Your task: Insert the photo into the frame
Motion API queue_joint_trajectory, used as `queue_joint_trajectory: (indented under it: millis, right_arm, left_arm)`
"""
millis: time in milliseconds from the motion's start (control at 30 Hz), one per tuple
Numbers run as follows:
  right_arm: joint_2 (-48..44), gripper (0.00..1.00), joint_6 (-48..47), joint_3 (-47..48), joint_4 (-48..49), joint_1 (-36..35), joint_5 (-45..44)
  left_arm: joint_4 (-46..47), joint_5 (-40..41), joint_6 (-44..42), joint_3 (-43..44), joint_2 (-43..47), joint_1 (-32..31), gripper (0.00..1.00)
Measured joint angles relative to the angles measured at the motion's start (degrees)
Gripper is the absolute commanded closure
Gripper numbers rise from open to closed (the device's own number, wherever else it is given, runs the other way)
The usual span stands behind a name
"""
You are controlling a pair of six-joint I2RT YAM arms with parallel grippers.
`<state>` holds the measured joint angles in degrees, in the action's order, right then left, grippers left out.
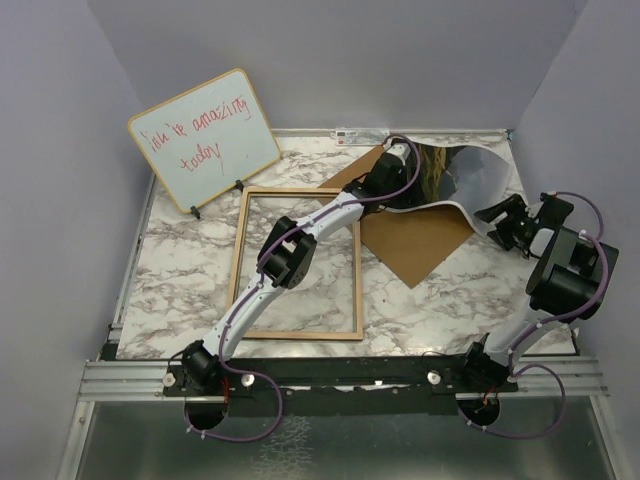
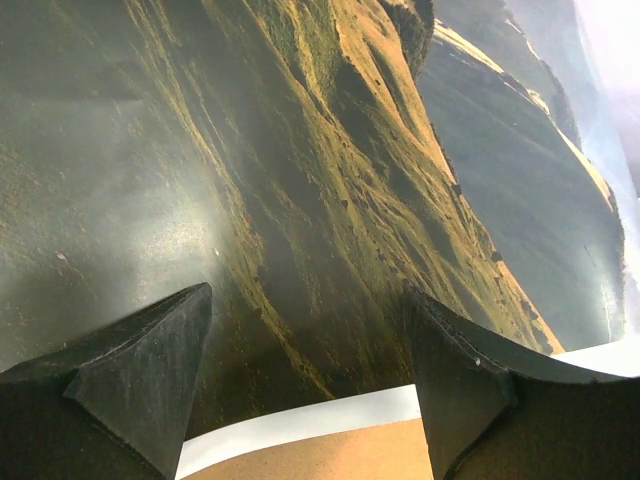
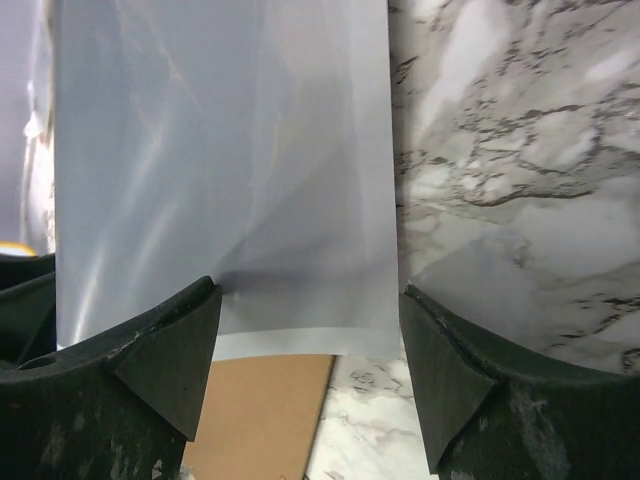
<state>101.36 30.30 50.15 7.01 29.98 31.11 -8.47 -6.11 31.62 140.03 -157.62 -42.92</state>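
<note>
Glossy rectangular mountain-and-hills photo (image 1: 455, 175) hung arched above the table, its long axis spanning from the left gripper (image 2: 307, 292) to the right gripper (image 3: 310, 290). Both finger pairs stood wide, with no pinch visible. The light-wood rectangular frame (image 1: 300, 333) lay flat left of both fingers, nearer the left arm. The wood-edged whiteboard (image 1: 205, 135) apparently read "you're amazing today" in red.

Whiteboard (image 1: 203, 138), red handwriting: "you're amazing today", first word unclear

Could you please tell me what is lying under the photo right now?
A brown board lies flat on the marble table. Its near half shows; the bowed photo covers its far part, so anything there is hidden.
</note>
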Motion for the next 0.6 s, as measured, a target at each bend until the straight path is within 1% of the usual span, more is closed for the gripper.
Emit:
queue_joint_trajectory:
  millis: [100,267,367,600]
  right_arm:
    - [0.0,0.22,1.0,-1.1,2.8,0.0,2.1]
    - [0.0,0.14,4.0,-3.0,9.2,0.0,4.3]
    - [0.0,0.07,6.1,-3.2,12.6,0.0,4.9]
    - [0.0,0.04,13.7,-5.8,23.8,0.0,7.1]
  left_arm:
    - [0.0,-0.1,-0.4,0.0,0.0,0.0,0.22]
    - [0.0,-0.2,-0.7,0.0,0.0,0.0,0.22]
    - [0.1,-0.2,-0.7,-0.1,0.0,0.0,0.22]
    - [1.1,-0.1,-0.8,-0.7,0.0,0.0,0.22]
